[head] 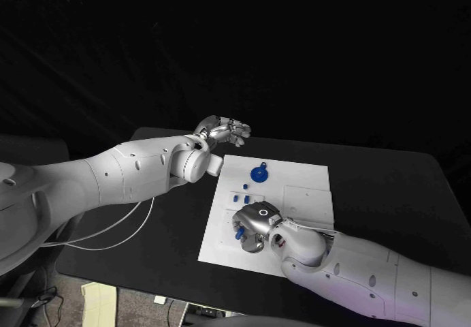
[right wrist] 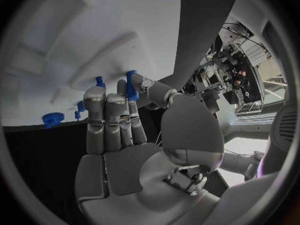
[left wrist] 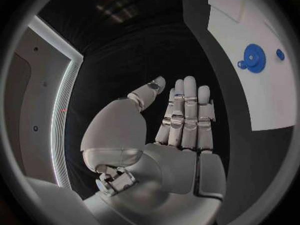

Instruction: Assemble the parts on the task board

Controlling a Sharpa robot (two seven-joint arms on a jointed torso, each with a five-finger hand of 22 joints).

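Right robot hand (head: 257, 225) rests on the white task board (head: 304, 197), pinching a small blue part (right wrist: 131, 85) between thumb and finger. Left robot hand (head: 224, 131) hovers empty, fingers apart, beyond the board's far corner above the bench (head: 393, 177); a blue gear (head: 259, 173) lies on the board.

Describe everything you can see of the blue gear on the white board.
The blue gear is a round, toothed wheel that looks like plastic, with a small hub in its middle and a little tab at one side. It lies flat on the far part of the white board, apart from the other blue pieces. Neither hand touches it.
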